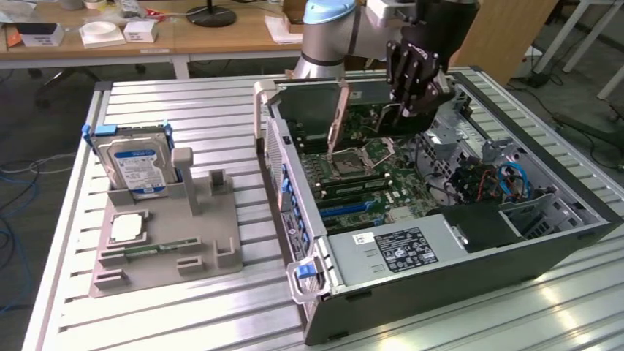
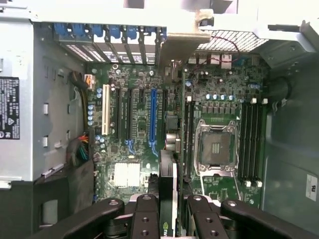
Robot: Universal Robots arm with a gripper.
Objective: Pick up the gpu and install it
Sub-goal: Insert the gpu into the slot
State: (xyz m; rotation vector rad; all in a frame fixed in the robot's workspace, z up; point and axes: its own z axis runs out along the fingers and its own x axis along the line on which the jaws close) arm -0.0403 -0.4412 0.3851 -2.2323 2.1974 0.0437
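Black claw [image 1: 405, 110] [image 2: 172, 215] clenched on the gpu [image 1: 367, 123] [image 2: 168, 186], card pinched edge-on between the fingers [image 2: 145, 219]. Gpu is held over the open computer case [image 1: 468, 285], above the motherboard [image 1: 390, 183]. Can't tell if its edge touches a slot. Wrist view: card edge runs just beside the long blue slot [image 2: 153, 114], with its metal bracket [image 2: 178, 47] toward the row of blue clips [image 2: 107, 32] at the case's rear wall. CPU socket [image 2: 217, 147] is on the card's other side, memory slots [image 2: 251, 142] beyond that. Power supply [image 1: 400, 248], labelled, sits at the near end of the case in the exterior view. Case lies on its side on the aluminium bench [image 1: 195, 314]. On the exterior view's left, well apart from the case, a grey holder [image 1: 210, 252] carries a blue-labelled hard drive [image 1: 137, 164] standing upright.
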